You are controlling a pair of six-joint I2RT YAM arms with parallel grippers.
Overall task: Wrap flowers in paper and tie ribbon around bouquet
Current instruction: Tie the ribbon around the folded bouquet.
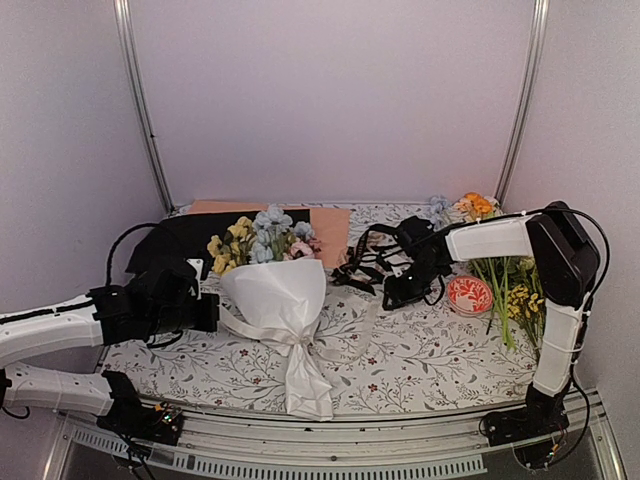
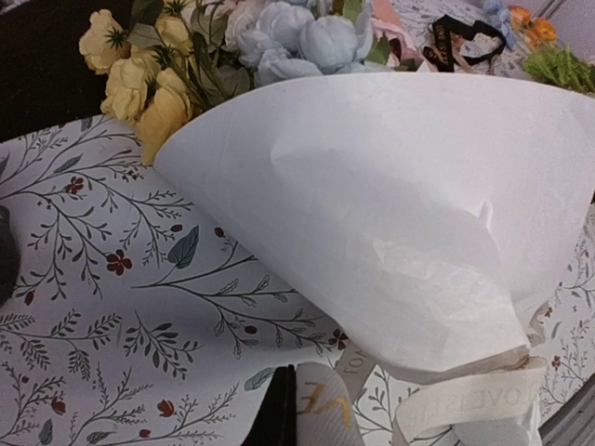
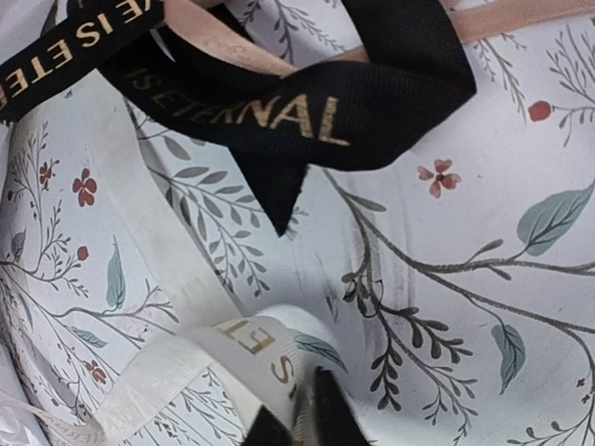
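Bouquet [image 1: 275, 290], white cone (crinkled), pastel blooms [image 1: 265, 240]

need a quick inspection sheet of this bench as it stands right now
surface: floral tablecloth, lying flat.
job's things: bouquet lies wrapped in white paper, flowers at the far end, ribbon wound round its narrow neck.
clutter: black ribbon, red-and-white disc, orange-and-yellow sprigs, black sheet, peach sheet.
grippers: left gripper shut on a ribbon tail beside the cone; right gripper by the black ribbon, tips at a cream strip, grip unclear.
cables: black loop behind the left arm; one along the right arm.
surroundings: white walls, metal posts.
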